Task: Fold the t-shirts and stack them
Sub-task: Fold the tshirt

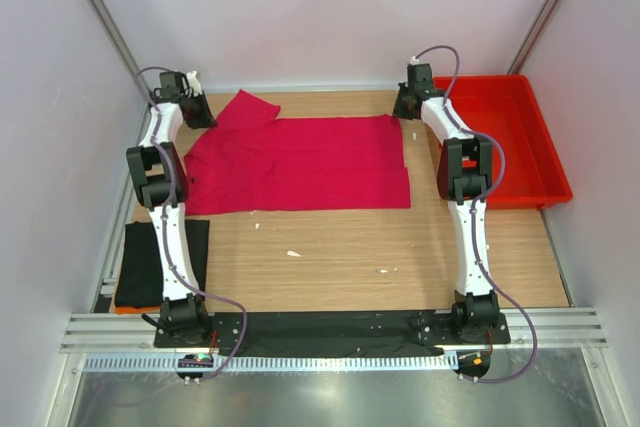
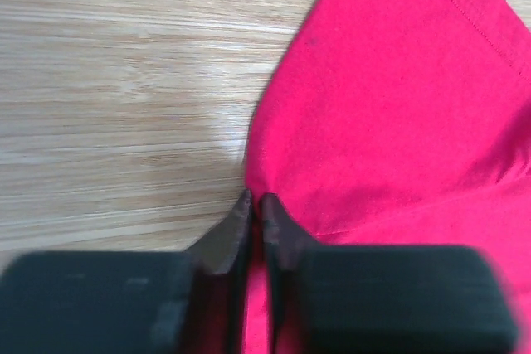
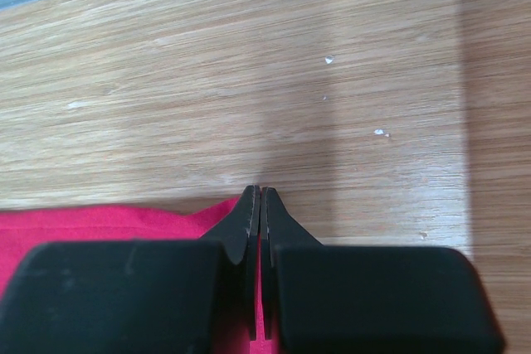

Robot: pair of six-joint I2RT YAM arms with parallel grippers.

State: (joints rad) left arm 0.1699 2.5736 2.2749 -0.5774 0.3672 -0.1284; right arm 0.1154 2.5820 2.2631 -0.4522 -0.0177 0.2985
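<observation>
We see the crimson-pink t-shirt lying flat across the far half of the wooden desk. It forms a broad oblong that runs from the left arm almost to the right arm. One sleeve juts out from its far left corner towards the back wall. The near edge of the shirt is fairly straight, and bare wood lies between it and the arm bases.

The left gripper is down at the far left of the shirt, in the notch where the sleeve meets the body. In the left wrist view its jaws are pressed nearly together on the cloth edge, with a thin strip of pink showing between them, so we read them as grasping the shirt.

The right gripper is at the shirt's far right corner. Its jaws are clenched, and the pink hem rises to meet their tips, with a sliver of pink in the slit between them. We take that as a pinch on the corner.

The black t-shirt lies at the near left, beside the left arm, with its left part over the desk's edge. It is well apart from the pink one.

A red tray sits at the far right, just beyond the right arm
</observation>
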